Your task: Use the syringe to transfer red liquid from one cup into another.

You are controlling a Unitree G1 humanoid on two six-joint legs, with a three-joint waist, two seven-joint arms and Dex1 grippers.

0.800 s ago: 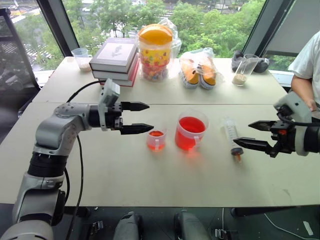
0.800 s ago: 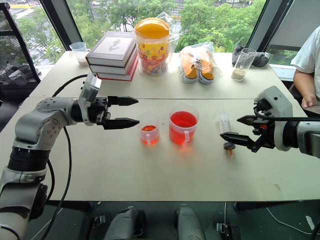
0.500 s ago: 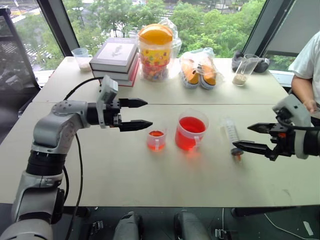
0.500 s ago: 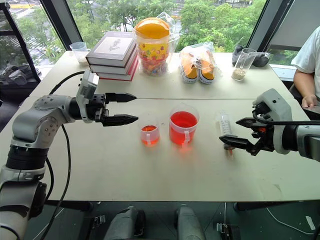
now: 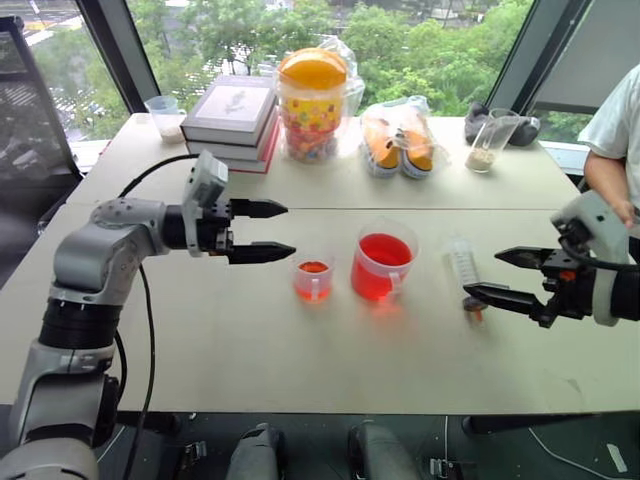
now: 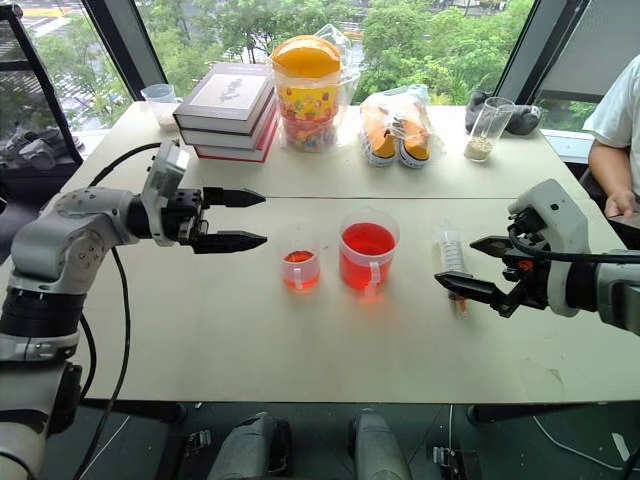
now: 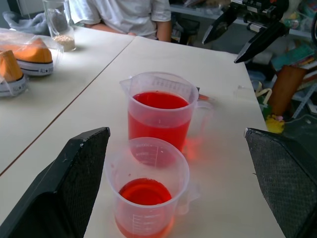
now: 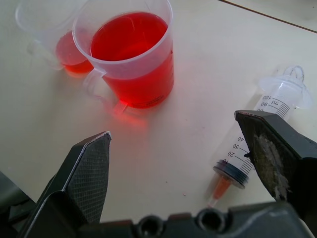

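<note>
Left gripper (image 5: 272,230) has drawn back from small cup (image 5: 312,279)

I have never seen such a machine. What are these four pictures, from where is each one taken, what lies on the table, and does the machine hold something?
This is a humanoid robot with two arms. Each arm ends in an end effector with two black fingers. Two pictures come from the cameras in its head, looking down over the table. The other two come from a camera on each wrist, looking along that arm's fingers.

The left end effector and the right end effector are both open and hold nothing.

On the table stand a small cup and a larger handled cup, both with red liquid inside. A syringe lies to the right, close to the right end effector. At the back are books, a jar of sweets and shoes in a bag. A person's arm shows at the right edge.
</note>
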